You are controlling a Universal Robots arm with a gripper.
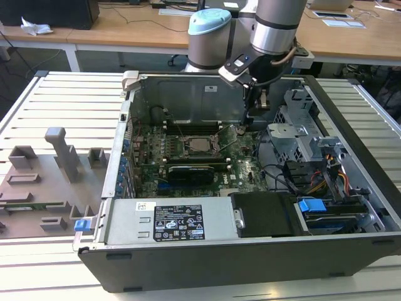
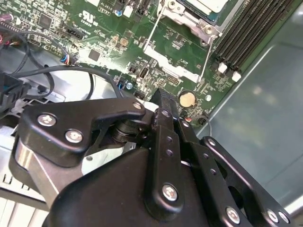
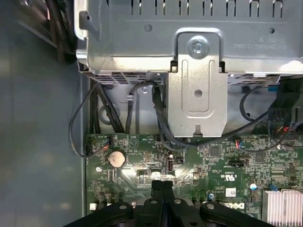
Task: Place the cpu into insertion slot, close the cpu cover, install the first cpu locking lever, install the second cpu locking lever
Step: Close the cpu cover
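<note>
Fingers (image 3: 156,187) are pressed together, empty, at the exterior view's right of the cpu (image 1: 201,145), maybe to push a lever (image 2: 152,33).

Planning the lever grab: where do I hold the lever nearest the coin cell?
Likely its free end by the coin cell, from above: the lever is a thin bare wire there, and its other end is pinned at the socket.

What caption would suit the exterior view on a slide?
Gripper hangs inside an open computer case, near the socketed cpu.
</note>
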